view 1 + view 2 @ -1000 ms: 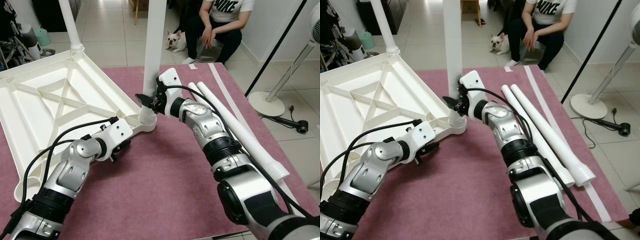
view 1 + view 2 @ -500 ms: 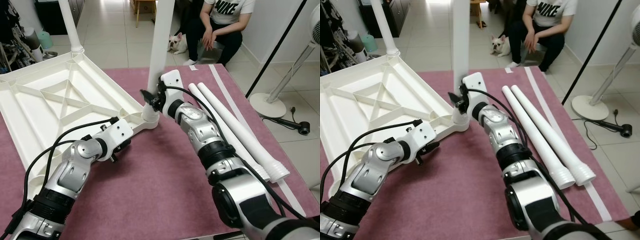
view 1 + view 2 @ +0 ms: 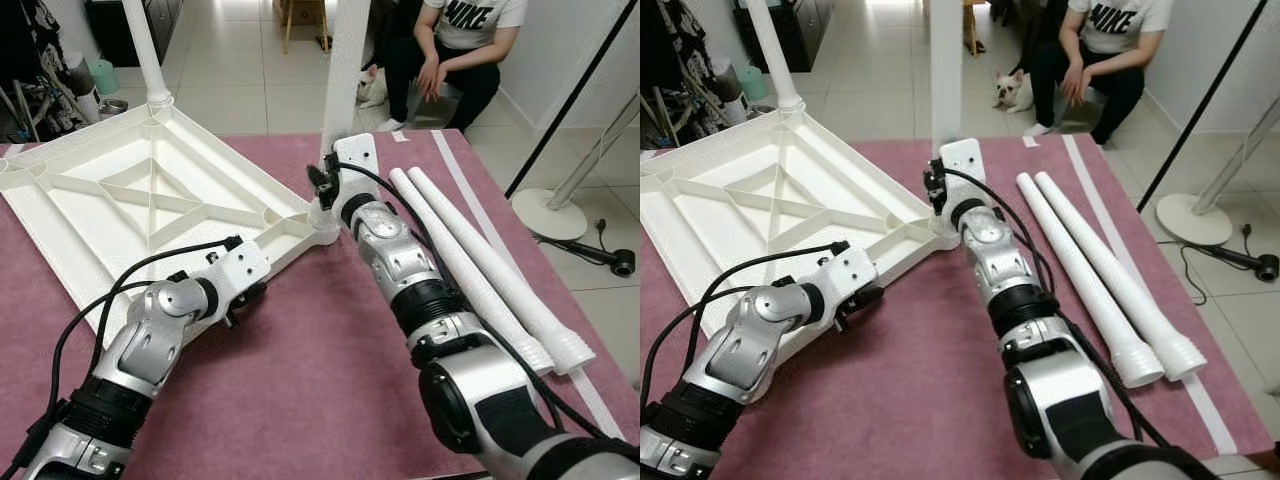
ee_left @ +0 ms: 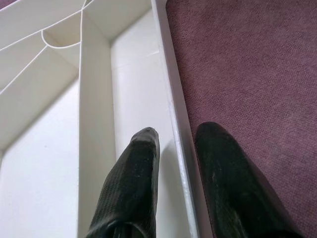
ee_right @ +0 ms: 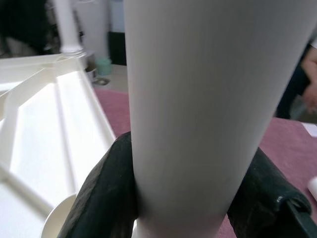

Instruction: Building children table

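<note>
The white plastic tabletop is lying upside down on the maroon rug, ribbed underside facing up, taking up the rug's left half with one corner poking toward the middle. At that corner there's a white leg standing upright in its socket, and the right gripper is clamped around it low down, one black finger on each side of the tube in the right wrist view, so it's definitely grasping the leg. Another leg is already standing at the tabletop's far corner, near the rug's far left edge. The left gripper sits at the tabletop's near edge, with one finger inside the tray part and the other out over the rug, straddling the thin rim. The fingers look close around that rim but I honestly can't tell whether they're pinching it or just resting there. Two more loose legs lie side by side along the rug's right edge, touching each other, flared ends nearest the robot. Beyond the rug's far edge, on the tile floor, a person is sitting next to a small pale dog, and a fan base stands off the rug's right side.
</note>
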`<state>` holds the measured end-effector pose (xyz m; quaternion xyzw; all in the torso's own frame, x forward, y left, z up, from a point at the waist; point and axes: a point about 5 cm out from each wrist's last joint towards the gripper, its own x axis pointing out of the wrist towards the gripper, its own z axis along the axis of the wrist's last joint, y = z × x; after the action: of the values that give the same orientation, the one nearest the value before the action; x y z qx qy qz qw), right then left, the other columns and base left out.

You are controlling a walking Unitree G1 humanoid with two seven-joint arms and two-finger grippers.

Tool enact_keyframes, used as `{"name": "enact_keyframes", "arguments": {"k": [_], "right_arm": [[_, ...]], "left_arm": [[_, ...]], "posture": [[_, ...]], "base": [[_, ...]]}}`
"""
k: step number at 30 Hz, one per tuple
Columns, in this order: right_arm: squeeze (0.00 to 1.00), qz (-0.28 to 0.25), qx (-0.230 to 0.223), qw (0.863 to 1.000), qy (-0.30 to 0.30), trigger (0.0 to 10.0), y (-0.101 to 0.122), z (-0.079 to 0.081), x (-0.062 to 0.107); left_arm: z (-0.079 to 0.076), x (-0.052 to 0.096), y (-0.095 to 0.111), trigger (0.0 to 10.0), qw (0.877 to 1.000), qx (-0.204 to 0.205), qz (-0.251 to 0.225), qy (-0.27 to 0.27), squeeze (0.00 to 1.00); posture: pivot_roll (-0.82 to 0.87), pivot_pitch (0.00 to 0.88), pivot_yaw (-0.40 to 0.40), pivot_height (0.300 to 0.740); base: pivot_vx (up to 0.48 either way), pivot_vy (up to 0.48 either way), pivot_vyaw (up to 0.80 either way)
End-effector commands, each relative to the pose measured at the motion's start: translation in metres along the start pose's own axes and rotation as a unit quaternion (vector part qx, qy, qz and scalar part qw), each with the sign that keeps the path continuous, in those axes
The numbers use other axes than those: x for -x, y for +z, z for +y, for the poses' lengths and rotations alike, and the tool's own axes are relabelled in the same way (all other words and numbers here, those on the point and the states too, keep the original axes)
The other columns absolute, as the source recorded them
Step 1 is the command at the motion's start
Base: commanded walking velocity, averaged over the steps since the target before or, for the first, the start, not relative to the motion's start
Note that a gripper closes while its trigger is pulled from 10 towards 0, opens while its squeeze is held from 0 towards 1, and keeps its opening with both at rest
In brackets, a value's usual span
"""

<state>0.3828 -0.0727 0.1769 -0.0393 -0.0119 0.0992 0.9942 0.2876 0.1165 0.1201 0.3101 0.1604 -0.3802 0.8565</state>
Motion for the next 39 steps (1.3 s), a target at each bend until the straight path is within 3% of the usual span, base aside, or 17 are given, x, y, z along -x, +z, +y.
{"name": "enact_keyframes", "arguments": {"k": [1,8,13,20,28,34,39], "right_arm": [[0.0,0.07,-0.02,0.994,-0.075,10.0,-0.033,-0.022,0.007],[0.0,0.04,-0.061,0.992,-0.1,10.0,-0.028,-0.022,0.008],[0.0,0.06,-0.049,0.991,-0.111,10.0,-0.034,-0.02,0.01],[0.0,0.06,-0.071,0.989,-0.111,10.0,-0.03,-0.017,0.007],[0.0,0.064,-0.106,0.99,-0.071,10.0,-0.026,-0.011,0.004],[0.0,0.072,-0.089,0.991,-0.066,10.0,-0.025,-0.016,0.003],[0.0,0.05,-0.055,0.996,-0.057,10.0,-0.016,-0.021,0.0]], "left_arm": [[0.002,-0.001,0.0,10.0,1.0,-0.004,0.006,0.029,0.0],[-0.01,-0.009,0.021,10.0,0.999,0.036,-0.033,0.013,0.0],[-0.019,-0.023,0.038,10.0,0.997,0.057,-0.047,0.032,0.0],[-0.018,-0.034,0.046,10.0,0.997,0.042,-0.041,0.057,0.0],[-0.02,-0.041,0.043,10.0,0.997,0.034,-0.021,0.058,0.0],[-0.016,-0.05,0.041,10.0,0.996,0.042,-0.006,0.079,0.0],[-0.007,-0.054,0.045,10.0,0.994,0.039,-0.008,0.102,0.0]], "posture": [[0.11,0.0,0.023,0.74],[0.11,0.0,0.027,0.74],[0.1,0.0,0.029,0.74],[0.1,0.0,0.03,0.74],[0.1,0.0,0.035,0.74],[0.1,0.0,0.037,0.74],[0.1,0.0,0.04,0.74]], "base": [[0.0,0.0,0.0],[0.0,0.0,0.0],[0.0,0.0,0.0],[0.0,0.0,0.0],[0.0,0.0,0.0],[0.0,0.0,0.0],[0.0,0.0,0.0]]}}
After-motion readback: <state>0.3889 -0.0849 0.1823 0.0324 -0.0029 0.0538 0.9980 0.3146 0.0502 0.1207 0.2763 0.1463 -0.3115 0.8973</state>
